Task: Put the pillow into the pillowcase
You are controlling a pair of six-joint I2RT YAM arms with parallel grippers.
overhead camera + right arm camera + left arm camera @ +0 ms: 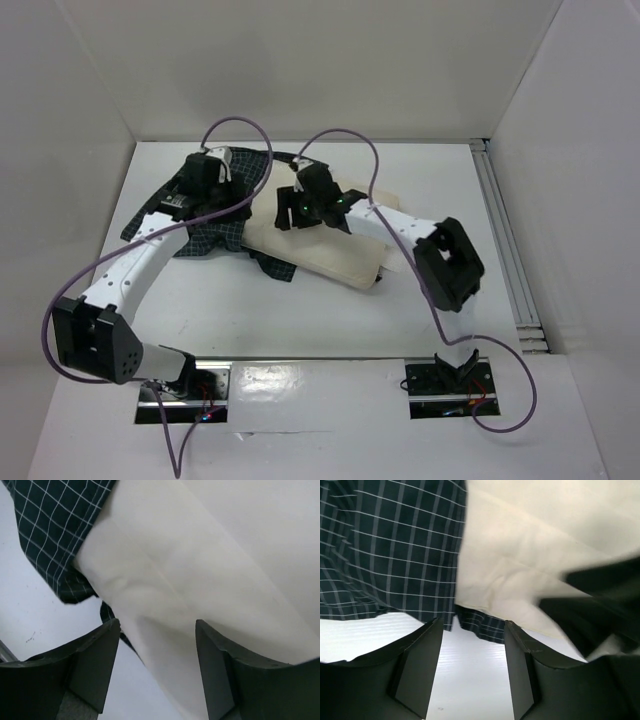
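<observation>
Pillow lies at frame centre, its left end meeting pillowcase. Left gripper and right gripper: jaws parted, empty.

The white table carried the pillowcase beneath the left jaws and the pillow, touching it, beneath the right jaws.

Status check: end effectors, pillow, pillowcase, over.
Left end effector open, empty. Right end effector open, above pillow. Pillow mostly bare, one end overlapping pillowcase. No obstruction seen.
</observation>
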